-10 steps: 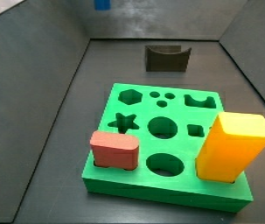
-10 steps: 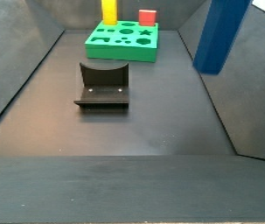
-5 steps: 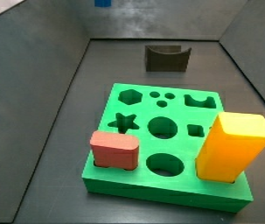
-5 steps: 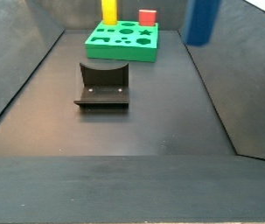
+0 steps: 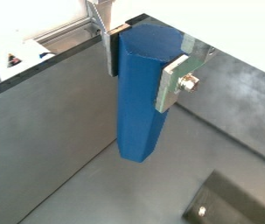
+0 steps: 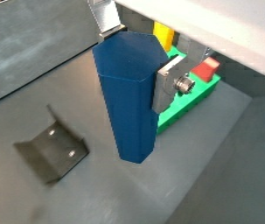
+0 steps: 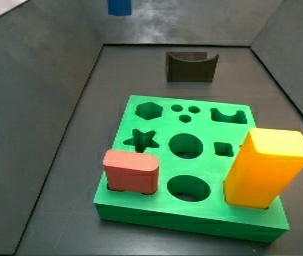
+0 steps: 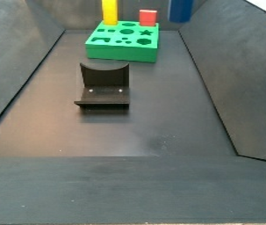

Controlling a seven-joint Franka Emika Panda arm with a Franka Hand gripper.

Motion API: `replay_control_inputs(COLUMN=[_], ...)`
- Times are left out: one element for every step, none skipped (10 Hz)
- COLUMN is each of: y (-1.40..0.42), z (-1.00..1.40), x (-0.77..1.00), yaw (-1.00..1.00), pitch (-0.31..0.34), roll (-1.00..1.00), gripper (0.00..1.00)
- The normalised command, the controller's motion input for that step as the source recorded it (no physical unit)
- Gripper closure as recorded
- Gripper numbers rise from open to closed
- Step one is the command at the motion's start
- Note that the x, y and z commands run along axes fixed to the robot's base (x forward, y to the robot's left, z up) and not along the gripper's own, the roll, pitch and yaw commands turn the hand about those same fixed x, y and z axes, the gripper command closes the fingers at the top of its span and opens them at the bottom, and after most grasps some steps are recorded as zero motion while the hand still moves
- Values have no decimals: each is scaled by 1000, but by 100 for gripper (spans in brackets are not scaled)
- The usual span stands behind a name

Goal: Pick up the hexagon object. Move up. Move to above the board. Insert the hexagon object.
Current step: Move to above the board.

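My gripper (image 5: 138,80) is shut on the hexagon object (image 5: 141,96), a tall blue prism that hangs upright between the silver fingers (image 5: 176,83), well above the floor. It shows the same way in both wrist views: gripper (image 6: 135,66), blue peg (image 6: 129,96). In both side views only the peg's lower end shows at the top edge (image 7: 118,6) (image 8: 182,9); the gripper itself is out of frame. The green board (image 7: 181,125) lies flat with its hexagon hole (image 7: 148,107) open. It also shows in a wrist view (image 6: 191,94), beyond the peg.
A tall yellow block (image 7: 267,165) and a short red block (image 7: 130,172) stand on the board's edge. The dark fixture (image 8: 104,83) stands on the floor between the board and the bin's other end. Grey bin walls (image 7: 34,80) rise on all sides.
The gripper has carried the blue peg up and along the bin toward the board end; in a side view it shrank from large at the right to a small piece at the top.
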Motion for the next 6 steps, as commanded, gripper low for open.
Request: replay_control_inputs(y=[-1000,-1000,-1000,-1000,-1000,-1000], z=[138,140,146,149,151,159], x=[259,269,277,292,299,323], yaw=[-36,-6,-2,6,6,5], pitch=[139,139,141,135,132,126], roll=[-17,-8,-8,-8,-16,13], gripper=[100,100,100,100,100,100])
